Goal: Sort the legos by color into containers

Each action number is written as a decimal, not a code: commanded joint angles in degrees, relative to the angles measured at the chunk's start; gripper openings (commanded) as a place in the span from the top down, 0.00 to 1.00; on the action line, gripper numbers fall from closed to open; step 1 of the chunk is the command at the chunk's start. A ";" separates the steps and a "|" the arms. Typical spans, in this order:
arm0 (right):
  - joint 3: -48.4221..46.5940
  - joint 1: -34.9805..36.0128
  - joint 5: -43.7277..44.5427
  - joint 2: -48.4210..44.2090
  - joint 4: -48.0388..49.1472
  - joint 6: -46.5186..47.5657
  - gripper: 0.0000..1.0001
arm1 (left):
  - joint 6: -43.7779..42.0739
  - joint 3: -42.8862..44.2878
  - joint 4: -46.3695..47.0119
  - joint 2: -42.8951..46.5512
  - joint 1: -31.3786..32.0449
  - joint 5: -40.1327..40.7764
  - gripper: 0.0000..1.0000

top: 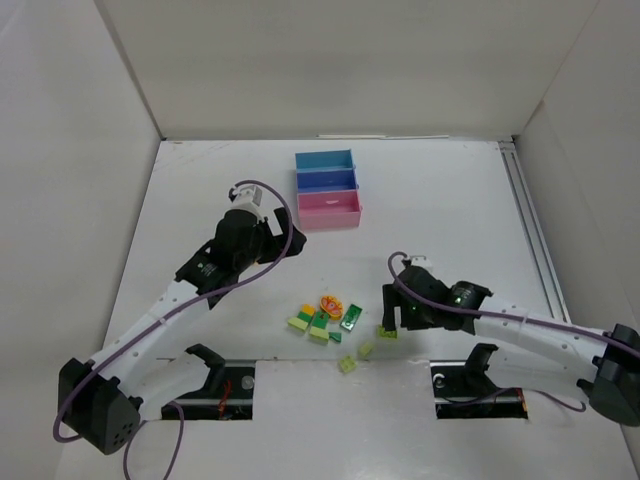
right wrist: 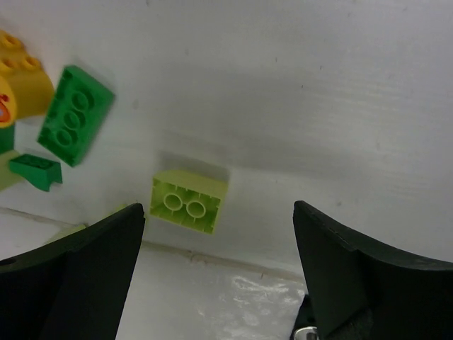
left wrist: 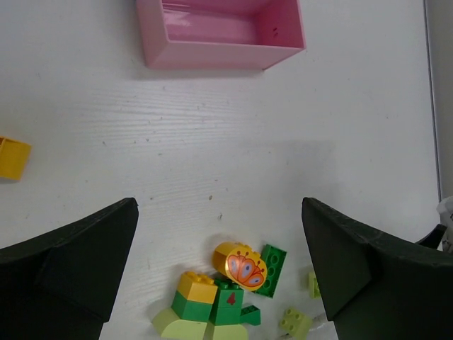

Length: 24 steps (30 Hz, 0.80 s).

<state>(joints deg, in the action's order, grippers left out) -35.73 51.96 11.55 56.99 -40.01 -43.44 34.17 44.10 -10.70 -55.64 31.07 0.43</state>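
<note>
The legos lie in a loose cluster point(top: 325, 318) near the table's front. It holds a stacked yellow, dark green and light green group point(left wrist: 205, 308), an orange butterfly brick point(left wrist: 244, 266) and a flat dark green brick point(left wrist: 271, 269). A light green brick point(right wrist: 186, 200) lies upside down between the open fingers of my right gripper point(right wrist: 219, 209), untouched. My left gripper point(left wrist: 219, 212) hangs open above the table between the cluster and the pink tray point(left wrist: 219, 35), holding nothing. The containers stand in a row at the back: teal point(top: 323, 160), blue point(top: 326, 179), pink point(top: 329, 211).
A lone yellow brick point(left wrist: 13, 157) lies off to the left in the left wrist view. Two more light green bricks point(top: 365, 350) point(top: 347, 366) lie by the table's near edge. White walls enclose the table, and a rail point(top: 530, 230) runs along the right side.
</note>
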 commanded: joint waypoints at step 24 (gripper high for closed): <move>-0.13 7.62 0.40 12.79 8.72 -9.39 0.49 | 1.95 -1.56 0.50 1.67 0.22 -0.16 0.00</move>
<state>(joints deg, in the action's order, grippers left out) -34.37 59.00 10.96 69.87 -34.39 -52.56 35.88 42.98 -10.87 -55.35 31.07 0.21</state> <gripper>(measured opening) 0.551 1.000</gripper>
